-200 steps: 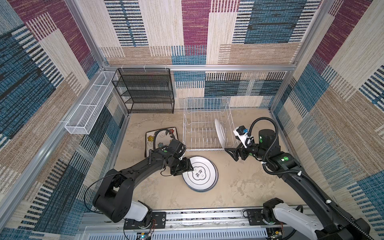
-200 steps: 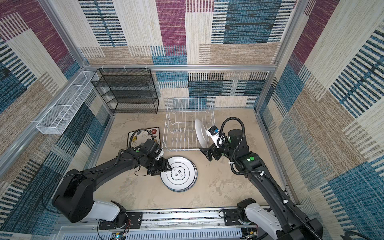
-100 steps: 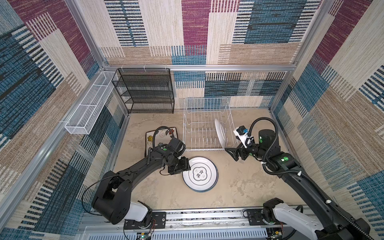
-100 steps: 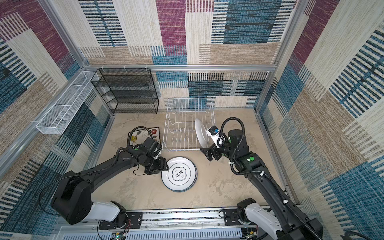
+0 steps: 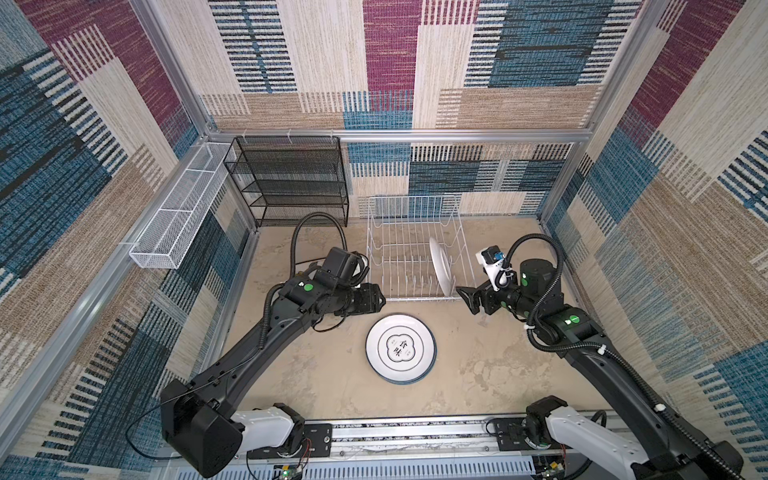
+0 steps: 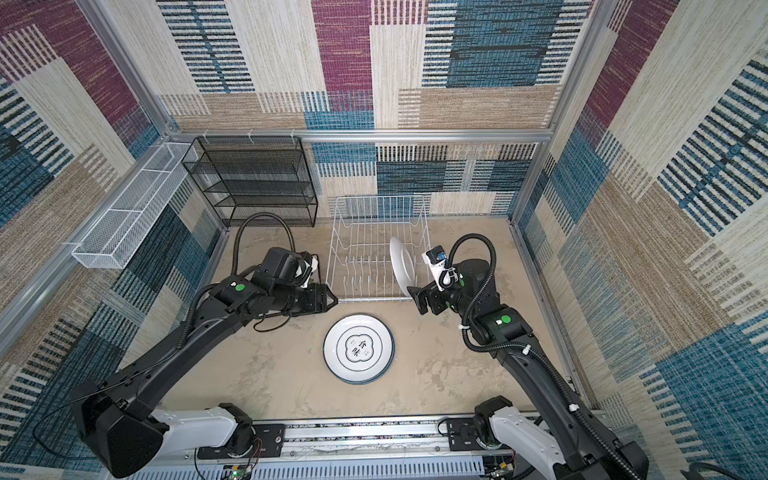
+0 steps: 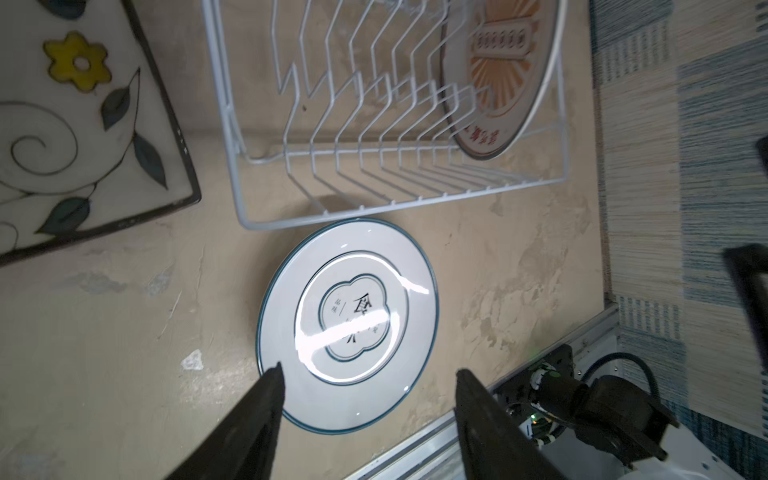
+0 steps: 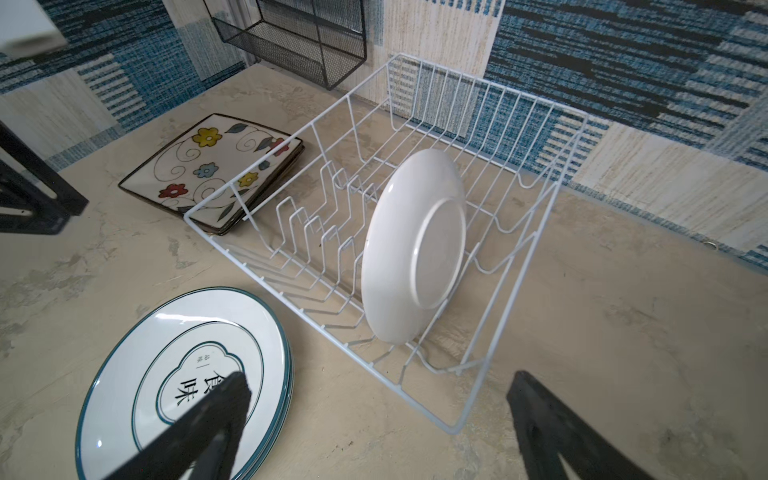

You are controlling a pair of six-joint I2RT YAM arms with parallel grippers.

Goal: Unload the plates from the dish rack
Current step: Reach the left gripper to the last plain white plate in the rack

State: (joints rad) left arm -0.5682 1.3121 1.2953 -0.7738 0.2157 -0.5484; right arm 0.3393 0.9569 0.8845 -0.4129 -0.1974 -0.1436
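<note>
The white wire dish rack [image 5: 415, 298] [image 6: 374, 297] stands at the back middle. One round plate [image 5: 441, 270] [image 6: 402, 266] [image 8: 415, 249] stands upright in its right end, its orange printed face [image 7: 494, 75] turned left. A stack of round plates [image 5: 401, 348] [image 6: 358, 348] [image 7: 347, 324] [image 8: 183, 382] lies flat in front of the rack. Square floral plates [image 8: 212, 170] [image 7: 62, 137] lie stacked left of the rack, mostly hidden under my left arm in both top views. My left gripper [image 5: 380, 301] [image 6: 332, 300] [image 7: 369, 369] is open and empty by the rack's front left corner. My right gripper [image 5: 465, 297] [image 6: 417, 299] [image 8: 378, 376] is wide open and empty at the front right corner.
A black mesh shelf unit [image 5: 291, 178] stands against the back wall left of the rack. A long white mesh basket [image 5: 174, 220] hangs on the left wall. The metal rail [image 5: 395, 432] with both arm bases runs along the front edge.
My left gripper has pulled back from the left rim of the flat round stack toward the rack's front left corner, its jaws a touch wider. The right arm has moved slightly to the right.
</note>
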